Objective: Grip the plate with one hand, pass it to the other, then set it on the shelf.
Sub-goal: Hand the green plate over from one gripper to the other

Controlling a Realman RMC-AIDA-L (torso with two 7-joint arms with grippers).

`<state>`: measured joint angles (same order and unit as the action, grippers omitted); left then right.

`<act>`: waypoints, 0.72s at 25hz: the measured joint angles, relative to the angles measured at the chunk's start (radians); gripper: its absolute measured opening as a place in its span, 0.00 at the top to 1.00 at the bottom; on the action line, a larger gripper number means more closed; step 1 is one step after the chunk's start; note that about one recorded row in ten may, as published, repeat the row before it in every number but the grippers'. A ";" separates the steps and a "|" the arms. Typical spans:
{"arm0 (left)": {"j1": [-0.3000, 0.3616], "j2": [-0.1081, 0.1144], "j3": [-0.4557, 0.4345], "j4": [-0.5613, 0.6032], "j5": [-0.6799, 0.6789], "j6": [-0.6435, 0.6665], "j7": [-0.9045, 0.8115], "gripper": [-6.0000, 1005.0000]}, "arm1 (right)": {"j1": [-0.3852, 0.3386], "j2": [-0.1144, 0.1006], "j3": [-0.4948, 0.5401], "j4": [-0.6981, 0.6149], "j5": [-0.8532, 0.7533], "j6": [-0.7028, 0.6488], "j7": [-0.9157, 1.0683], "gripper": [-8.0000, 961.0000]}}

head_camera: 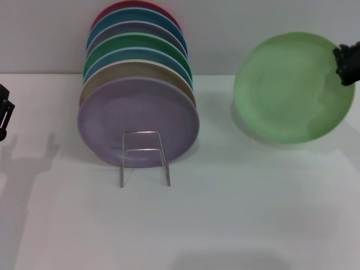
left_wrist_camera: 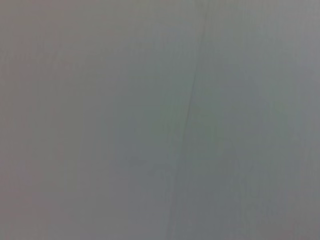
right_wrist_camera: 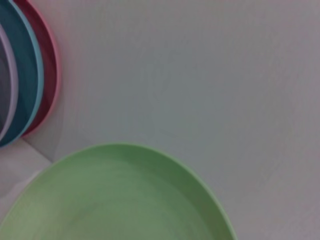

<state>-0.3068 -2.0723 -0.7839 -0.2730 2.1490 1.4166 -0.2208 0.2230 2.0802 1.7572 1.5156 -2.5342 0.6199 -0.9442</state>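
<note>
Nearest the head camera stands the shelf, a thin silver wire rack on the white table, with a row of 7 plates leaning behind it, the lilac plate in front; to the right the plate, light green and tilted face-on, is held off the table with the right gripper clenched on its right rim, while the left gripper sits at the left edge, released. Left wrist view shows only a plain grey surface with a thin dark line. Right wrist view shows the plate's rim close up, with the red and blue plates' edges beyond against the wall.
</note>
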 joint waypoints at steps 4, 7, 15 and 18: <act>0.000 0.000 0.000 0.000 0.000 0.000 0.000 0.14 | -0.050 0.001 -0.079 0.009 -0.019 -0.151 -0.020 0.97; 0.000 0.000 0.000 0.000 0.000 0.000 0.000 0.14 | -0.065 0.002 -0.106 0.009 -0.039 -0.203 -0.021 0.97; -0.003 0.000 0.000 0.000 0.000 -0.001 0.000 0.14 | -0.087 0.003 -0.181 -0.047 -0.064 -0.395 -0.021 0.97; -0.008 -0.001 -0.002 0.000 0.000 -0.001 0.000 0.14 | -0.088 0.003 -0.198 -0.060 -0.065 -0.433 -0.019 0.97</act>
<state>-0.3144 -2.0737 -0.7854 -0.2730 2.1491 1.4155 -0.2212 0.1352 2.0834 1.5591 1.4551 -2.5994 0.1871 -0.9630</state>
